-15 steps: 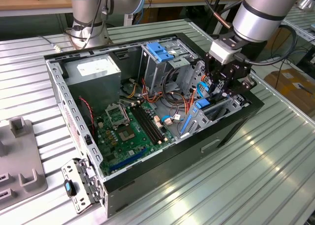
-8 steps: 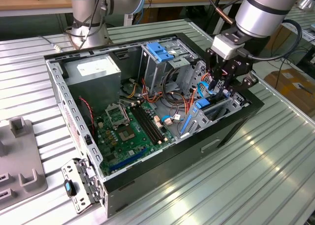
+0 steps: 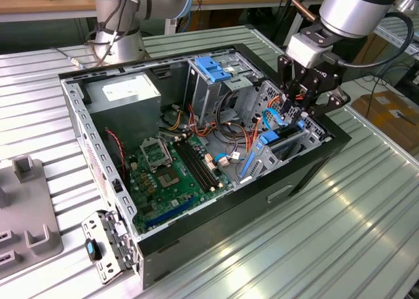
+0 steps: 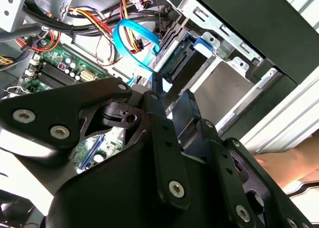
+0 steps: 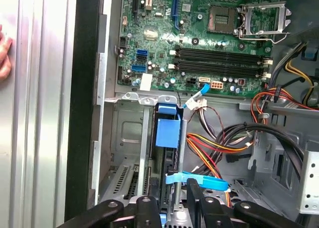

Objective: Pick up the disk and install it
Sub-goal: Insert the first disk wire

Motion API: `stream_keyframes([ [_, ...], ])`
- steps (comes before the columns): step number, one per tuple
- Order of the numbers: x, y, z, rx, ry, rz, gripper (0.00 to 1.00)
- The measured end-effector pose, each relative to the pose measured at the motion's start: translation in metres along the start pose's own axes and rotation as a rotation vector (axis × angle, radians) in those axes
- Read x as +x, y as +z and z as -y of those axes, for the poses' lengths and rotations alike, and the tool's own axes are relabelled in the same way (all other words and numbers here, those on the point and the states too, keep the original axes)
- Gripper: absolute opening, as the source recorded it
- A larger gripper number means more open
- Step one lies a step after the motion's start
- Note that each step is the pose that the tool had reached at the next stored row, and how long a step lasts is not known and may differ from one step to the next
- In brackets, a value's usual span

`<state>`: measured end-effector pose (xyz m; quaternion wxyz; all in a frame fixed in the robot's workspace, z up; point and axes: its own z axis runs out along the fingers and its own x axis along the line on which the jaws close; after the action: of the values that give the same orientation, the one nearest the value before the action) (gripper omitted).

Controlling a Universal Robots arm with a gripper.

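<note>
The disk (image 5: 167, 133) stands on edge in the drive bay at the open computer case's (image 3: 308, 175) corner on the exterior view's right, its blue carrier (image 3: 268, 142) showing on top. In the second wrist view the disk's (image 4: 185, 63) connector end lies just past my fingertips (image 4: 157, 88). My gripper (image 3: 298, 106) hangs right over that bay, close above the disk's end. In both wrist views its black fingers (image 5: 148, 208) stand a narrow gap apart, and the gripper (image 5: 173, 203) (image 4: 172, 91) holds nothing that I can make out. A light-blue flat cable (image 4: 132, 43) loops beside the bay.
Inside the case lie the green motherboard (image 3: 173, 171), a grey power-supply box (image 3: 124, 93), a metal cage with a blue top (image 3: 213, 70) and bundles of coloured wires (image 5: 219, 148). A person's hand (image 5: 4, 51) rests outside the case. A grey fixture (image 3: 26, 207) sits at the exterior view's left.
</note>
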<state>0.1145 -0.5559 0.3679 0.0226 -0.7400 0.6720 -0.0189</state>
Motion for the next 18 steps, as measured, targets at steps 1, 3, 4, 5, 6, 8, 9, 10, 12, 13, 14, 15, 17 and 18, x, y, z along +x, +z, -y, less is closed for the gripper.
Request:
stream_keyframes([
  [1,0.0000,0.0000,0.0000,0.0000,0.000,0.0001,0.36],
  [3,0.0000,-0.0001,0.0000,-0.0001,0.000,-0.0002,0.36],
  [4,0.0000,-0.0002,0.0001,-0.0033,0.000,0.0000,0.36],
  [5,0.0000,-0.0002,0.0001,-0.0149,0.000,0.0010,0.36],
  [6,-0.0001,-0.0002,0.0001,-0.0230,0.000,0.0018,0.36],
  [8,0.0000,-0.0001,0.0000,-0.0266,0.000,0.0023,0.36],
  [9,0.0000,0.0000,0.0000,-0.0272,0.000,0.0025,0.36],
  [10,0.0000,0.0000,0.0001,-0.0277,0.000,0.0024,0.36],
  [12,0.0000,-0.0001,0.0001,-0.0287,0.000,0.0025,0.36],
  [13,0.0000,0.0000,0.0001,-0.0296,0.000,0.0026,0.36],
  [14,0.0000,-0.0001,0.0001,-0.0302,0.000,0.0026,0.36],
  [15,0.0000,-0.0001,0.0001,-0.0307,0.000,0.0026,0.36],
  [17,0.0000,0.0000,0.0001,-0.0319,0.000,0.0028,0.36],
  [18,0.0000,0.0000,0.0001,-0.0326,0.000,0.0029,0.36],
])
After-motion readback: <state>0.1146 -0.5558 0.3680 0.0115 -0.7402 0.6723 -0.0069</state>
